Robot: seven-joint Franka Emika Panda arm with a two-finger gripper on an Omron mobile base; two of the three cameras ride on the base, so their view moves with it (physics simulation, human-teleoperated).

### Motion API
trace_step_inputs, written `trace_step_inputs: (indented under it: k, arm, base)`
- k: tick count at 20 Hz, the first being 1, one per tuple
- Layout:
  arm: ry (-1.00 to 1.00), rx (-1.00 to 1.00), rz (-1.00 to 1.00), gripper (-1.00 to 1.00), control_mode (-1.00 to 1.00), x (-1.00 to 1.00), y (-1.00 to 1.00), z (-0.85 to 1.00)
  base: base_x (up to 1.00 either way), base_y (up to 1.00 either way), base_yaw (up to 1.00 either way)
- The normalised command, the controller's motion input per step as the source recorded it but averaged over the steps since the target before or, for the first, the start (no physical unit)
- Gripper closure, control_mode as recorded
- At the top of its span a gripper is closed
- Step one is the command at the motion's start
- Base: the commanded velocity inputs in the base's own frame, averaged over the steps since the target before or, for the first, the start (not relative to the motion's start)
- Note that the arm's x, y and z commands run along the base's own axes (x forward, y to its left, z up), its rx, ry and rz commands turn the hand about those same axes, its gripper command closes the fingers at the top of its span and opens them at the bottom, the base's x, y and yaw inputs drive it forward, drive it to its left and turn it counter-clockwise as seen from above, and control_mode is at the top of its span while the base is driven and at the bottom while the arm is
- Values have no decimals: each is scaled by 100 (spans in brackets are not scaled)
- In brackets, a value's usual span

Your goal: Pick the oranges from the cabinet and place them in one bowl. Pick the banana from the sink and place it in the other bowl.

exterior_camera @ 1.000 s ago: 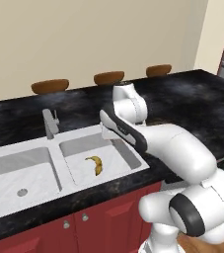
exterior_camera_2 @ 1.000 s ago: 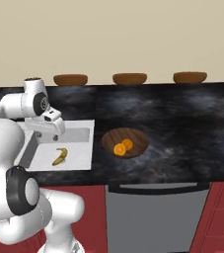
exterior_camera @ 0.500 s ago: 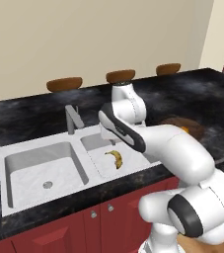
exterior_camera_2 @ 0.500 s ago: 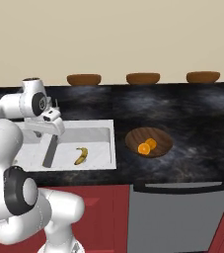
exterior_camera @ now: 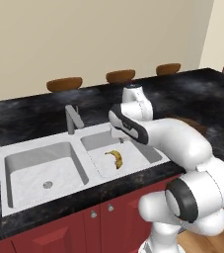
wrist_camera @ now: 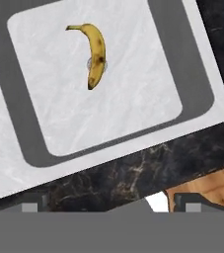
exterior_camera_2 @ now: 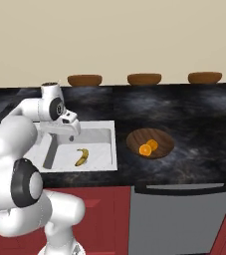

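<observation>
Plainly, banana (wrist_camera: 94, 54) (flat) in sink (wrist_camera: 192, 89).

Banana (wrist_camera: 94, 54) flat in right sink (exterior_camera: 15, 163) basin; two oranges (exterior_camera_2: 148, 148) in wooden bowl (exterior_camera_2: 159, 137)

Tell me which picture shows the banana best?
The hand view. There the banana is biggest and seen from straight above, with its curve and brownish spots clear, lying on the floor of a sink basin. In the left base view and the right base view it is just a small yellow curve in the basin.

Black marble counter (exterior_camera: 29, 113), wooden bowl (exterior_camera_2: 159, 137)
</observation>
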Motion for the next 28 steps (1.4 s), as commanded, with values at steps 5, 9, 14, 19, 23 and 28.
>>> trace_step_inputs:
  k: [5, 9, 14, 19, 23, 28]
  arm:
    - [-4, 1, 12, -100, -100, 92, -31, -67]
    - [-1, 0, 7, -100, -100, 86, -2, -54]
    - [0, 0, -3, -100, -100, 82, 9, -29]
    - [-3, -3, -7, -100, -100, 61, 25, -30]
    - [-3, -1, -12, -100, -100, 45, 2, -44]
    - [-3, 1, -13, -100, -100, 48, 0, -54]
  base:
    - [0, 0, 0]
    - [0, 0, 0]
    - [0, 0, 0]
    - [0, 0, 0]
    - [0, 0, 0]
    - [0, 0, 0]
